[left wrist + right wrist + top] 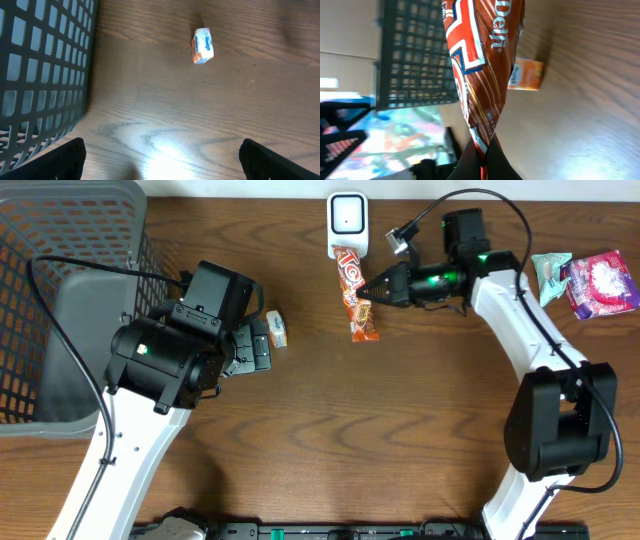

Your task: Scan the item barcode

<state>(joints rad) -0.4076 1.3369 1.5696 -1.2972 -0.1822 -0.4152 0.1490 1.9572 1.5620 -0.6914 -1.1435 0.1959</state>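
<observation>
Right fingers [504, 169] pinched the middle of the orange-red candy bar [481, 62]; its lettering ran off-frame. It sat at the scanner's [347, 218] six o'clock. Left fingers [62, 160] stood spread.

My right fingers [506, 169] are black. The snack wrapper [480, 70] is orange-red with white lettering and blue-edged white bands. The tabletop [400, 410] is brown wood grain, the basket [100, 220] a dark grey grid, the scanner [347, 220] white, and the small packet [276, 328] white, orange and blue.
</observation>
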